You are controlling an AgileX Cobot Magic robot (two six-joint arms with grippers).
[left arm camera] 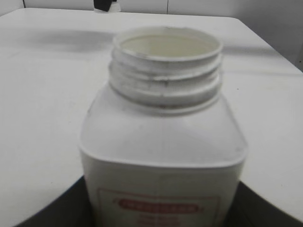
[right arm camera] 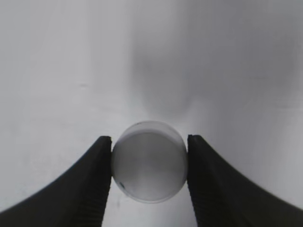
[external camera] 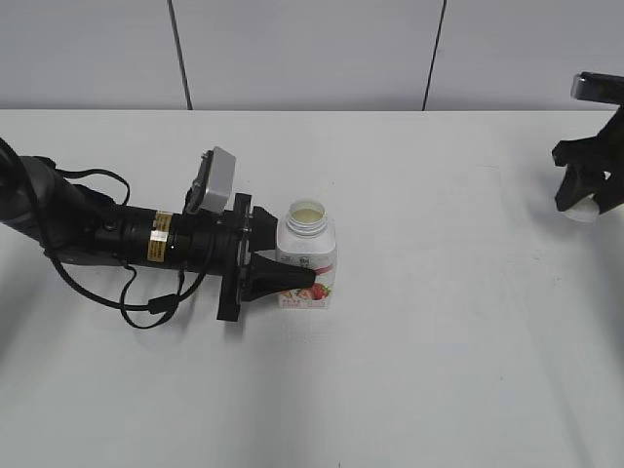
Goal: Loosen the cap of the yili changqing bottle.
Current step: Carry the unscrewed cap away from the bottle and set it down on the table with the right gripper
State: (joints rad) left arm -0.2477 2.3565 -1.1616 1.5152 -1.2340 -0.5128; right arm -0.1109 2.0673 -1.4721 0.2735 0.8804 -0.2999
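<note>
The yili changqing bottle (external camera: 307,252) stands upright on the white table with its neck open and no cap on it. In the left wrist view the bottle (left arm camera: 163,142) fills the frame, its threaded neck bare. My left gripper (external camera: 297,273) is shut on the bottle's body, one finger on each side. My right gripper (external camera: 585,200) is at the far right of the table, shut on the white cap (external camera: 582,211). In the right wrist view the round cap (right arm camera: 149,161) sits between the two black fingers of the right gripper (right arm camera: 149,158), which touch its sides.
The white table (external camera: 439,341) runs across the whole view. A grey panelled wall (external camera: 312,49) stands behind its far edge. Black cables (external camera: 146,302) hang under the left arm.
</note>
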